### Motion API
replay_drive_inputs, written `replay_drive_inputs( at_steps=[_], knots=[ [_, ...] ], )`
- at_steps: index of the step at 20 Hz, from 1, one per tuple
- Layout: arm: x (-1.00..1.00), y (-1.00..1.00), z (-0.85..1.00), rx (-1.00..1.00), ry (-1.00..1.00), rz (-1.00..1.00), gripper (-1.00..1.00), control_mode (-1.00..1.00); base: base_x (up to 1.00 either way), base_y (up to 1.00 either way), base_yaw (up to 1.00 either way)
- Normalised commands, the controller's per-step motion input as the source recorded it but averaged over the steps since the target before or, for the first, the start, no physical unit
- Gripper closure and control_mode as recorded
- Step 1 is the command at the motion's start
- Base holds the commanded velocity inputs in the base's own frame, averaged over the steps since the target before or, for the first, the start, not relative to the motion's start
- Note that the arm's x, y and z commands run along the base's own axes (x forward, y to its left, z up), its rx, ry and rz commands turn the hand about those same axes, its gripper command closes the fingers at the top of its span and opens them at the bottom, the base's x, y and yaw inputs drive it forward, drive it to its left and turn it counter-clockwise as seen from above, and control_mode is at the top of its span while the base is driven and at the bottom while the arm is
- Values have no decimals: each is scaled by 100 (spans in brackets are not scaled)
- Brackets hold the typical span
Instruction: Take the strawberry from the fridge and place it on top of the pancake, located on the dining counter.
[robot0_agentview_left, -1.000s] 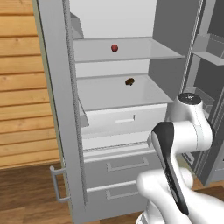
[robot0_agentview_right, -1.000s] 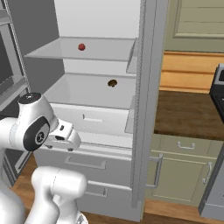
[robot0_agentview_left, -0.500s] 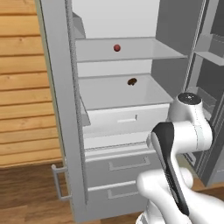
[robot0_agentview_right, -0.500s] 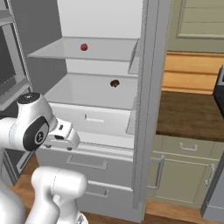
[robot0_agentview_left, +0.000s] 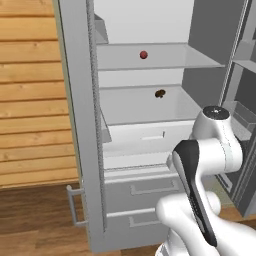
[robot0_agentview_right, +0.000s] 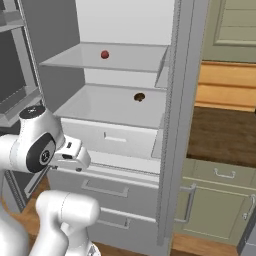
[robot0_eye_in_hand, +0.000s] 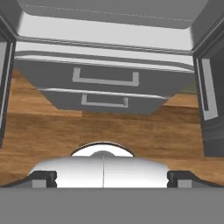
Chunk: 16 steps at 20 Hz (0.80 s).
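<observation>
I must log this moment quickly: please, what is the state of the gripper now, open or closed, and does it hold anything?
Gripper: open, holding nothing; the strawberry lies on the fridge shelf.

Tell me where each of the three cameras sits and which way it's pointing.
Left base view: behind the arm to its left, facing the open fridge; strawberry on the upper shelf; white arm at lower right.
Right base view: behind the arm to its right, same fridge; arm at lower left, open pincer.
Hand view: on the hand, tilted down at the fridge's lower drawers and wood floor; fingertips at bottom.
Both base views share the strawberry and a brown lump one shelf below.
</observation>
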Motion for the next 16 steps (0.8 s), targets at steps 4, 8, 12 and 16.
replay_drive_inputs(
  at_steps=[4, 8, 12, 16],
  knots=[
    [0, 0, 0, 0, 0, 0, -100, 100, 61, 2, -2],
    [0, 0, 0, 0, 0, 0, -100, 100, 76, 0, -2],
    [0, 0, 0, 0, 0, 0, -100, 100, 68, 0, -2],
    [0, 0, 0, 0, 0, 0, -100, 100, 49, 1, -1]
  ],
)
